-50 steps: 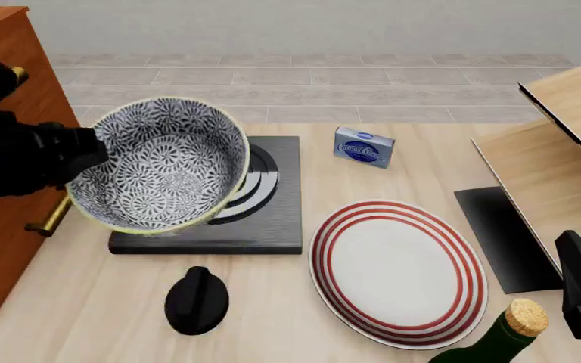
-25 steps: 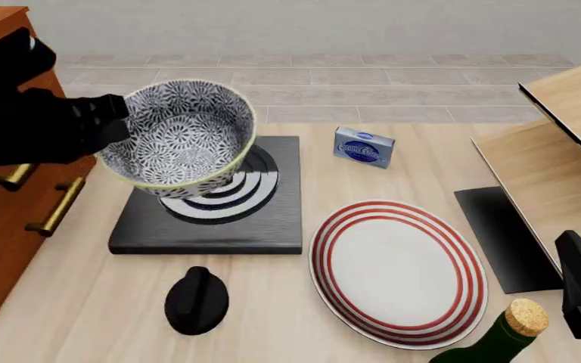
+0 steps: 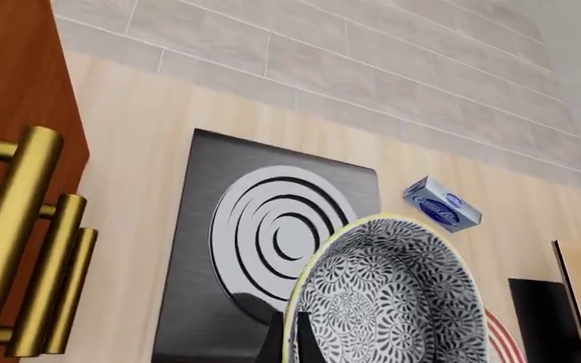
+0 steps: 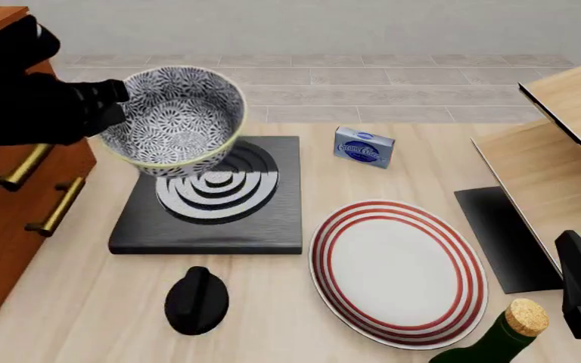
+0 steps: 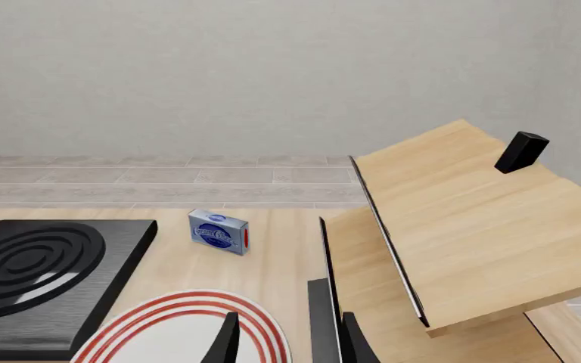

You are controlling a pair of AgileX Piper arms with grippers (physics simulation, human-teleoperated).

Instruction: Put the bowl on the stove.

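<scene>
Left gripper (image 4: 109, 106) grips the bowl (image 4: 175, 117) by its rim at 9 o'clock, one finger (image 3: 306, 344) inside the rim. Bowl is lifted and tilted over the stove (image 4: 215, 200), above the 10 o'clock side of the burner rings, and holds nothing (floral inside visible). Plate (image 4: 396, 272) lies flat at 4 o'clock of the stove, nothing on it. Small blue box (image 4: 363, 147) sits at 2 o'clock of the stove. Right gripper (image 5: 282, 340) has fingers apart, holding nothing, off to the right of the plate.
</scene>
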